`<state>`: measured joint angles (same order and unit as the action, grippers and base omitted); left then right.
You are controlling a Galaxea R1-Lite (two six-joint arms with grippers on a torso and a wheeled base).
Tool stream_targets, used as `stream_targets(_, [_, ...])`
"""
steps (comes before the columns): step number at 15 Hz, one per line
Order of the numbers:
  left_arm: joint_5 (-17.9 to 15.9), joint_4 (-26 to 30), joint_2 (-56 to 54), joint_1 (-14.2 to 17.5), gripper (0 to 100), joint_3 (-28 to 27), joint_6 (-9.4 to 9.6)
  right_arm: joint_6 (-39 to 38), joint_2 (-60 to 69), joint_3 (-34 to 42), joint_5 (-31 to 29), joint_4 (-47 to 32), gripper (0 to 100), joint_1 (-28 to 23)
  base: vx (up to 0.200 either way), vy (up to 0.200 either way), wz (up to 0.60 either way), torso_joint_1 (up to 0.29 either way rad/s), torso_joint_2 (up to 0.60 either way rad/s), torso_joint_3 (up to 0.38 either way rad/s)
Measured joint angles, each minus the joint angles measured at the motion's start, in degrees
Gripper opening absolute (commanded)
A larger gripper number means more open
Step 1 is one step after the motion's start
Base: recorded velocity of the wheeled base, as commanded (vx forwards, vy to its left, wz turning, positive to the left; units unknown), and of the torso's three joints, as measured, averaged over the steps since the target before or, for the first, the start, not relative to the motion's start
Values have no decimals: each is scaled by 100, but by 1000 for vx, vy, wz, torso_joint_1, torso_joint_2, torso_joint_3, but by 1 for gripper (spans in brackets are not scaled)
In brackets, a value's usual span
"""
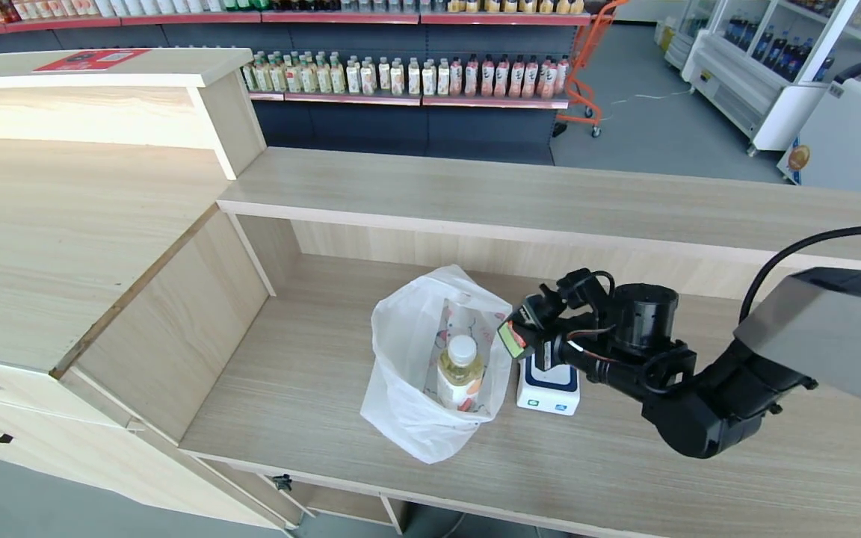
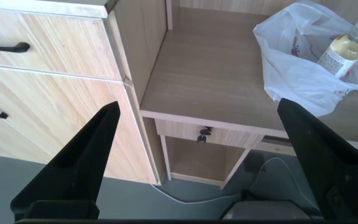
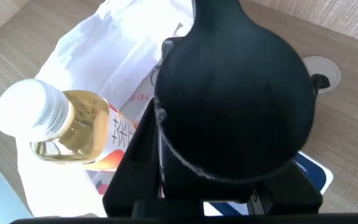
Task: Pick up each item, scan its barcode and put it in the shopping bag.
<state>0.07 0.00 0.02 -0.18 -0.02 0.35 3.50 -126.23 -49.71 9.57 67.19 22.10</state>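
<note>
The white shopping bag (image 1: 400, 418) holds an upright white-capped drink bottle (image 1: 460, 370), at its 3 o'clock the right gripper (image 1: 520, 329) pinches a small green item (image 1: 510, 338), and the left gripper (image 2: 197, 104) gapes wide, empty.

Head view: high vantage, facing forward and down onto the wooden counter (image 1: 311, 418), with store shelves (image 1: 415, 82) behind. Left wrist view: above counter height, off the counter's front edge, facing past its drawers (image 2: 48, 68) toward the shopping bag (image 2: 297, 74), at middle range. Right wrist view: close above the bag, facing down. All three views share the bag and the bottle (image 3: 55, 124) inside it.
</note>
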Motion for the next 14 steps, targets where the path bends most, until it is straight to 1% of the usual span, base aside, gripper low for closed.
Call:
stream_targets(2, [0, 0, 0, 2, 100, 0, 0, 172, -447, -524, -5, 106, 0, 96, 0, 0, 0, 0, 0, 0])
stream_targets(5, [0, 0, 0, 2, 100, 0, 0, 229, -1005, -1261, -7, 96, 0, 306, 0, 0, 0, 0, 0, 0])
stream_targets(7, [0, 0, 0, 0, 100, 0, 0, 416, -1326, -1593, -7, 84, 0, 402, 0, 0, 0, 0, 0, 0])
stream_targets(11, [0, 0, 0, 0, 100, 0, 2, 539, -1696, -1812, -11, 82, 0, 424, 0, 0, 0, 0, 0, 0])
stream_targets(12, [0, 0, 0, 0, 100, 0, 0, 539, -1743, -1826, -5, 84, 100, 424, 0, 0, 0, 0, 0, 0])
stream_targets(14, [0, 0, 0, 0, 100, 0, 0, 495, -1792, -1881, 6, 106, 100, 422, 0, 0, 0, 0, 0, 0])
